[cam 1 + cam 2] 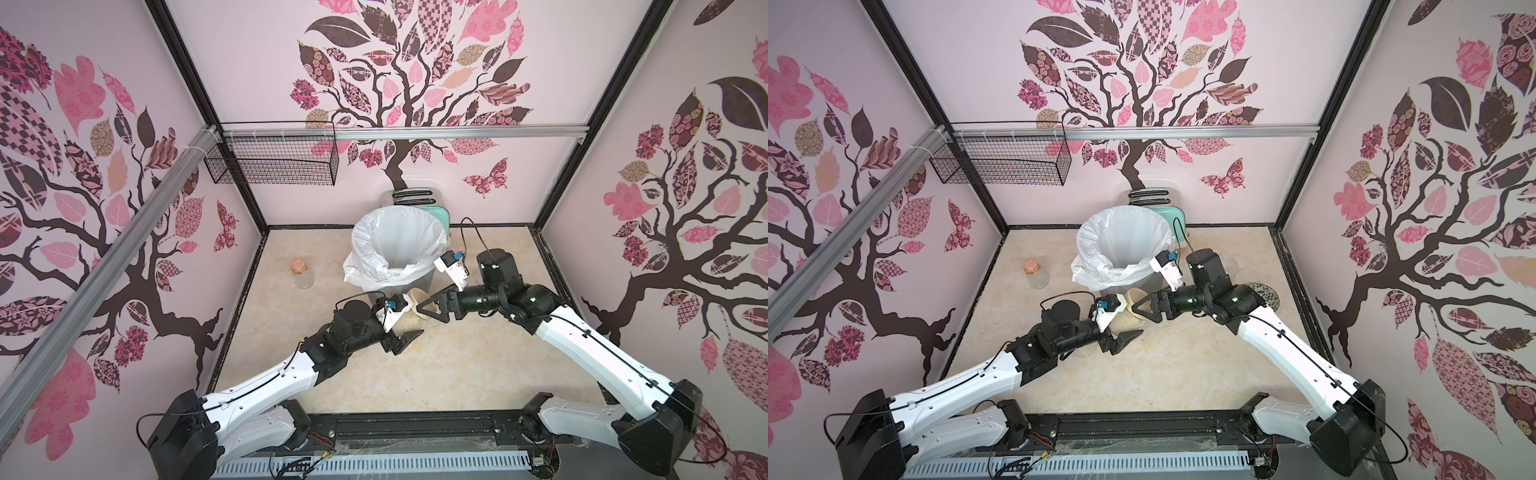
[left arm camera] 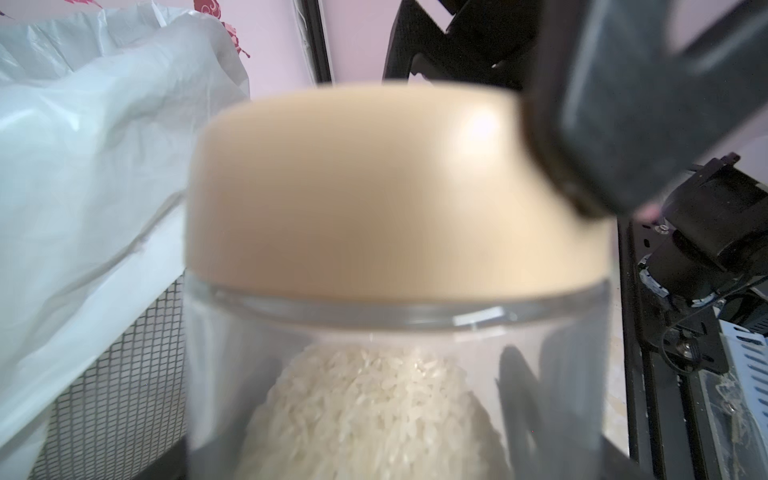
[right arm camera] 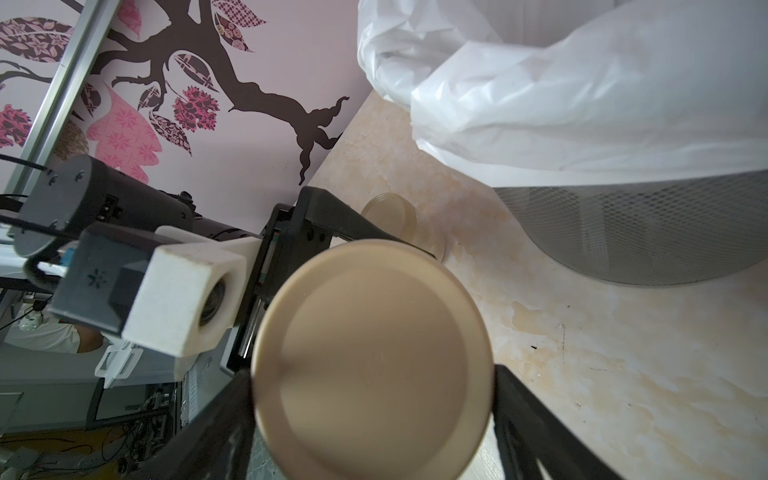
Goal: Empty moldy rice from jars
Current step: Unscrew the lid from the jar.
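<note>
We see one jar [image 1: 402,323] held off the table by the left gripper [image 1: 405,328], whose fingers are clamped on its clear glass body. It is tipped well over, so that its lid [image 1: 417,301] points towards the right gripper [image 1: 421,307]. The jar is short and wide. In the left wrist view the rice [image 2: 370,415] shows through the glass as a heap of off-white grains filling only part of it, and the smooth round beige lid is on. The right gripper's fingers [image 3: 515,399] stand either side of the lid's rim, and one touches it, but we cannot tell whether they grip it fast or merely flank it. The jar hangs just in front of the bin [image 3: 623,232], a grey mesh can lined with a white bag [image 1: 374,249] that spills over its rim. A second jar [image 3: 388,216], lid on, sits on the table [image 1: 415,374] nearby, and a cork-stoppered flask [image 1: 303,274] stands well apart towards the left wall. The table is beige and marbled. Pale pink walls printed with dark trees and pink leaves close in three sides, and a black wire basket [image 1: 274,162] hangs on the back wall.
</note>
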Motion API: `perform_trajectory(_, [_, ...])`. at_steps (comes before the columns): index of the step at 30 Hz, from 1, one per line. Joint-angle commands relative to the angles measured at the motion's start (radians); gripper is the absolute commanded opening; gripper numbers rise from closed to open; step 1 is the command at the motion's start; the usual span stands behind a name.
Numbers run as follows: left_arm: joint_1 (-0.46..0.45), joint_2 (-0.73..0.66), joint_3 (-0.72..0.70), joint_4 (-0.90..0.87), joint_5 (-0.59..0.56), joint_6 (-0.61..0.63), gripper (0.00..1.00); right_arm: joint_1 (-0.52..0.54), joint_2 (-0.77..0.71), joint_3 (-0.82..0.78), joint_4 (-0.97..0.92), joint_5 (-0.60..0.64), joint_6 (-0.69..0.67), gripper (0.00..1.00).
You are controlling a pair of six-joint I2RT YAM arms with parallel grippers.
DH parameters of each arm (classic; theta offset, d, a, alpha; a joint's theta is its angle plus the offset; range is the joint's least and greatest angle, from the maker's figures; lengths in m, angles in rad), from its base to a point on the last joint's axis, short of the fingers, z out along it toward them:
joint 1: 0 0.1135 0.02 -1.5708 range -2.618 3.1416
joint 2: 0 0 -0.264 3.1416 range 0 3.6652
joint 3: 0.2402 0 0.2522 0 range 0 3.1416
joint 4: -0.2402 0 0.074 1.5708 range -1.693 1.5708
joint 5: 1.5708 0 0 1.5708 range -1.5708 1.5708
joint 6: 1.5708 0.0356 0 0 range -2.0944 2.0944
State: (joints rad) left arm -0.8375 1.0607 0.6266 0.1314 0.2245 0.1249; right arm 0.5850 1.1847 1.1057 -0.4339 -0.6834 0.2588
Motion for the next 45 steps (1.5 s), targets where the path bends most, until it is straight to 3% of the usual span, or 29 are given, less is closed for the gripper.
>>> perform_trajectory(1, [-0.011, -0.051, 0.066, 0.094, 0.126, -0.038, 0.7, 0.015, -0.015, -0.013, 0.107, -0.182, -0.121, 0.7])
perform_trajectory(15, [-0.009, -0.125, 0.111, 0.037, 0.334, -0.154, 0.69, 0.016, -0.047, -0.019, 0.124, -0.364, -0.44, 0.66])
perform_trajectory(20, [-0.009, -0.136, 0.117, -0.011, 0.295, -0.137, 0.69, 0.016, -0.031, 0.037, 0.024, -0.296, -0.472, 0.83])
perform_trajectory(22, [-0.01, -0.139, 0.109, -0.02, 0.26, -0.122, 0.69, 0.016, -0.036, 0.051, 0.012, -0.249, -0.415, 0.99])
perform_trajectory(31, [-0.009, -0.139, 0.083, -0.022, 0.144, -0.086, 0.69, 0.016, -0.087, 0.085, -0.028, -0.06, -0.218, 0.99])
perform_trajectory(36, [-0.009, -0.127, 0.083, -0.032, 0.099, -0.047, 0.69, 0.024, -0.055, 0.154, -0.111, -0.021, -0.155, 0.99])
perform_trajectory(45, [-0.009, -0.103, 0.087, -0.023, -0.027, 0.013, 0.68, 0.114, 0.017, 0.275, -0.249, 0.232, -0.02, 1.0])
